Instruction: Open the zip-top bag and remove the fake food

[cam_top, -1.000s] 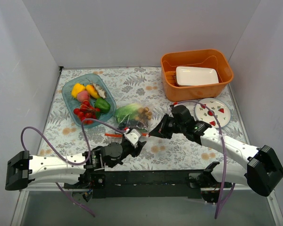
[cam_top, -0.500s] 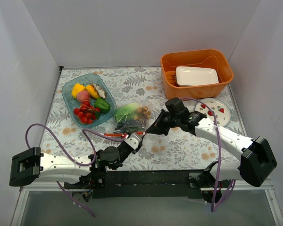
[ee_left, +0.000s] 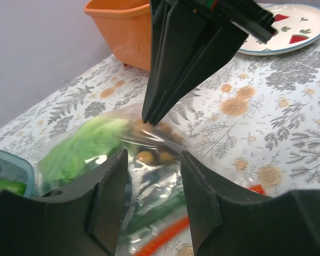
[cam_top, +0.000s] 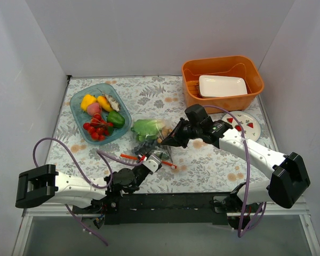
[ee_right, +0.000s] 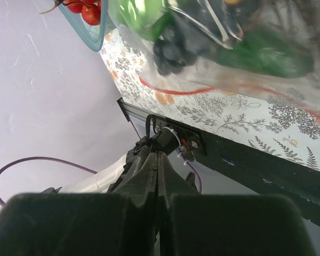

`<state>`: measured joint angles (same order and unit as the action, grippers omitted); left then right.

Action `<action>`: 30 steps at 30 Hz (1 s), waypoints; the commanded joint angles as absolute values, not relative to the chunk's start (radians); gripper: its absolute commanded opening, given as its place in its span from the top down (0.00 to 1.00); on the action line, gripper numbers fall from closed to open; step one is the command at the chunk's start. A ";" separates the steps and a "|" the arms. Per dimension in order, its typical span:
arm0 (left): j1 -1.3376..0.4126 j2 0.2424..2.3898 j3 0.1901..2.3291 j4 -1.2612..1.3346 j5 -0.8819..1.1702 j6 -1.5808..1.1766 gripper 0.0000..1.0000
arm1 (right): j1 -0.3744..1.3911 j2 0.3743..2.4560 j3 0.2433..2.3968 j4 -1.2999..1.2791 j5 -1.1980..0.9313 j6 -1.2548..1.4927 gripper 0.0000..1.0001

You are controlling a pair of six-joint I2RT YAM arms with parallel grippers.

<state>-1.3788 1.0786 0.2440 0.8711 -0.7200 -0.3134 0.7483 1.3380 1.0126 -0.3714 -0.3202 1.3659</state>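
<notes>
Low in the overhead view, the left gripper (cam_top: 156, 158) reaches up from the bottom edge. Its two black fingers (ee_left: 109, 197) are spread apart and hold nothing. Just beyond them, near the middle of the frame, the crinkly clear plastic zip-top bag (cam_top: 149, 137) lies on the floral tablecloth (cam_top: 202, 160). Its thin red-orange zip strip (cam_top: 130, 157) shows on both sides of the fingers.

Inside the bag, the leafy light-green lettuce (ee_left: 80, 146) sits at the upper end. The small brown pieces (ee_left: 146, 157) show in the gap between the fingers, and the long dark-green cucumber (ee_right: 272, 53) lies beside them. The right gripper (cam_top: 168, 140) comes in from the right, clenched, with its tips empty above the bag's right part.

A second ago the right gripper was lower and further right. The strip then showed on both sides of the left gripper, up to the right gripper's tips.

Further up, a blue-green clear tray (cam_top: 74, 101) of toy vegetables sits at upper left. At right is a round white plate (cam_top: 250, 130) with watermelon prints. At upper right, an orange plastic basket (cam_top: 224, 63) holds a white rectangular dish (cam_top: 221, 85).
</notes>
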 commanded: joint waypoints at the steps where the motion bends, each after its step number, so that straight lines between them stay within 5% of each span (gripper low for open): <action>1: -1.385 1.106 0.216 1.042 -0.775 -0.210 0.58 | 0.752 1.341 1.069 -0.374 -0.334 1.385 0.99; 6: -1.385 1.108 0.219 1.019 -0.792 -0.245 0.57 | 0.752 1.330 1.059 -0.374 -0.318 1.298 0.99; 12: -1.385 0.918 0.253 0.604 -0.796 -0.660 0.54 | 0.746 1.131 0.817 -0.280 -0.199 1.051 0.99; 17: -1.387 0.853 0.255 0.457 -0.767 -0.793 0.49 | 0.739 0.944 0.458 -0.094 -0.238 1.063 0.68; 23: -1.387 0.838 0.259 0.436 -0.744 -0.825 0.48 | 0.739 0.900 0.250 0.193 -0.308 1.121 0.54; 30: -1.387 0.857 0.275 0.408 -0.721 -0.836 0.47 | 0.738 1.000 0.249 0.327 -0.287 1.103 0.54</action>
